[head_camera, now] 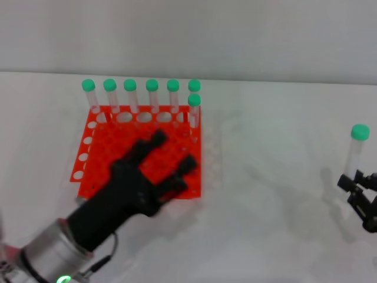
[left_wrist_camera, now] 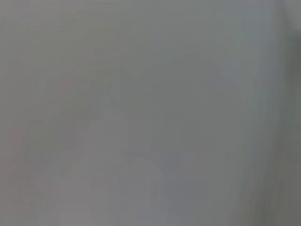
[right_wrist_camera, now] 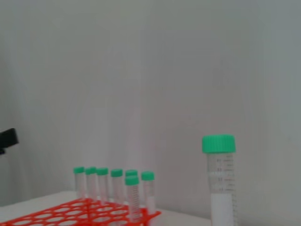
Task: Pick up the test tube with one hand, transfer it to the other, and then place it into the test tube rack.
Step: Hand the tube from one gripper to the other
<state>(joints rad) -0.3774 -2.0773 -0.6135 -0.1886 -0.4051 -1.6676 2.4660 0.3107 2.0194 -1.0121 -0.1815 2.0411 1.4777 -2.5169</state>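
Note:
The test tube (head_camera: 355,152), clear with a green cap, stands upright at the far right in my right gripper (head_camera: 355,184), which is shut on its lower part. It also shows close up in the right wrist view (right_wrist_camera: 220,188). The orange-red test tube rack (head_camera: 106,141) lies left of centre and also shows in the right wrist view (right_wrist_camera: 70,213). My left gripper (head_camera: 173,151) hovers over the rack's near right part, open and empty. The left wrist view shows only blurred grey.
Several green-capped tubes (head_camera: 131,97) stand in the rack's back row, with one more at its right corner; they also show in the right wrist view (right_wrist_camera: 113,184). White tabletop (head_camera: 271,177) lies between the rack and the right gripper.

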